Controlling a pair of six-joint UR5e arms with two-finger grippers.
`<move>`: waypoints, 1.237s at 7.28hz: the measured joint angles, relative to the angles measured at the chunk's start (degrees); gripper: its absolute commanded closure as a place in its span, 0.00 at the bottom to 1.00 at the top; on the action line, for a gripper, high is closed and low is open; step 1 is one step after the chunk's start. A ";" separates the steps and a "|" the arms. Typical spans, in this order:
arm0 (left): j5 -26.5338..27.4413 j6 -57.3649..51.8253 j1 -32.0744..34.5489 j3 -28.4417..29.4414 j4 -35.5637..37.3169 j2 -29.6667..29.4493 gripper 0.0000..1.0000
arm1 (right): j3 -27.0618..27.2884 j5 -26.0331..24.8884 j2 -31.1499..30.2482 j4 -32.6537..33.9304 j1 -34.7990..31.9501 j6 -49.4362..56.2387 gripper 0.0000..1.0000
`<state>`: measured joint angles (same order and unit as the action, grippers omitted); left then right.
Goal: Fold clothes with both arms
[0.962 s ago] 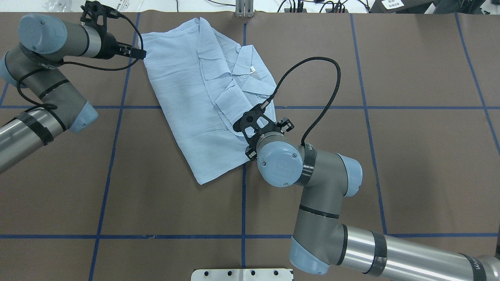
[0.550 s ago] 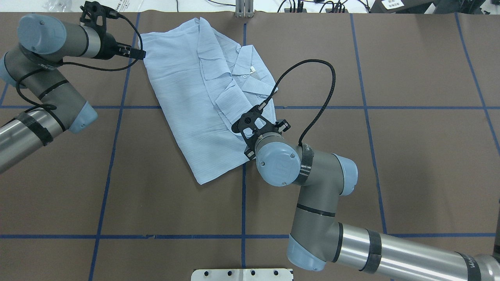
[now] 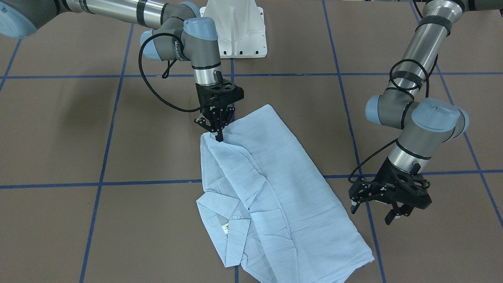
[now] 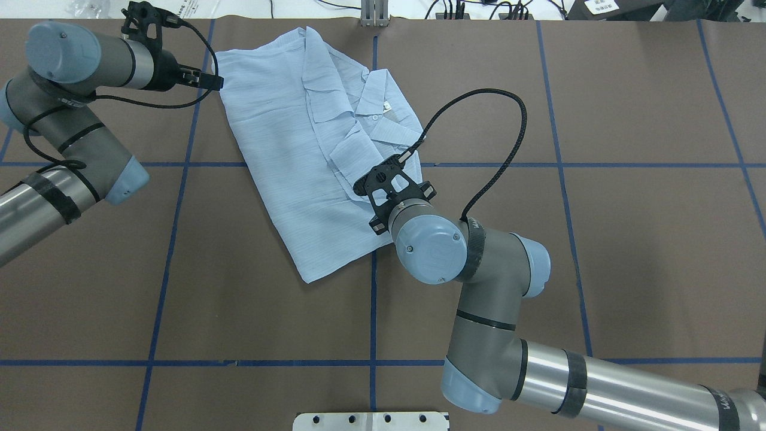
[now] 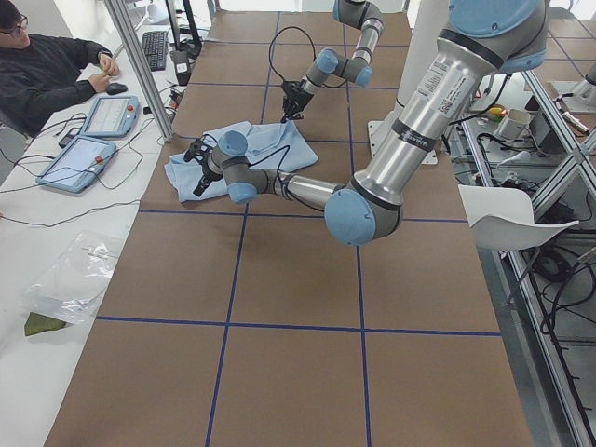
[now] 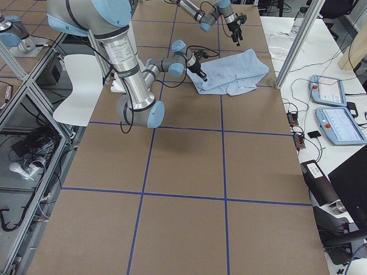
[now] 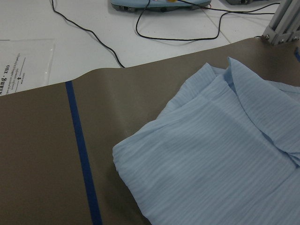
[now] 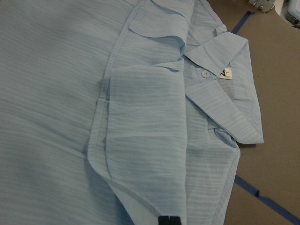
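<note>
Brown paper crossed by blue tape (image 4: 562, 164) covers the table (image 4: 628, 257). The shirt (image 4: 281, 149) lies flat on it, folded and slanted, between the two grippers.

Against half a second ago, the right gripper (image 3: 219, 137) sits slightly farther in over the shirt, and its cable (image 4: 491, 90) loops wider. The left gripper (image 3: 370, 215) and the shirt's outline are as they were.

The right fingers are pinched together on the edge of a folded flap. Cloth spreads out ahead of them toward the collar (image 8: 232, 49), and bare paper lies just behind them. The left fingers (image 3: 389, 218) are spread apart and hold nothing. They hang above the paper just beside a corner of the shirt, which lies just ahead of them in the wrist view with a tape line alongside.

Past the left fingers the table's far edge is near, and the shirt's top edge almost reaches it. Beyond that edge is a white bench with wires (image 7: 178, 33), where a person (image 5: 47, 65) sits. Wide stretches of paper lie behind the right fingers and out to that arm's outer side. The white pedestal (image 3: 237, 27) stands well behind them. The two grippers are well apart, with the shirt's whole width between them.
</note>
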<state>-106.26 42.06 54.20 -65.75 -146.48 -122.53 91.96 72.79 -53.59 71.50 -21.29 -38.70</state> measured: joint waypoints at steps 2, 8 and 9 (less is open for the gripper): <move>0.00 0.21 -0.11 -0.13 -0.01 0.15 0.00 | 2.73 0.29 -3.30 -0.13 -0.11 -7.38 1.00; 0.00 1.01 -0.24 -0.25 -0.03 0.19 0.00 | 7.48 1.16 -13.24 -3.14 3.92 -38.05 0.00; 0.00 1.00 -0.24 -0.26 -0.03 0.21 0.00 | 7.30 1.21 -11.98 -2.99 3.09 -38.39 0.00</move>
<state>-106.26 43.07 53.97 -66.01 -146.51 -122.32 99.26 74.01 -65.57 68.51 -18.20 -77.09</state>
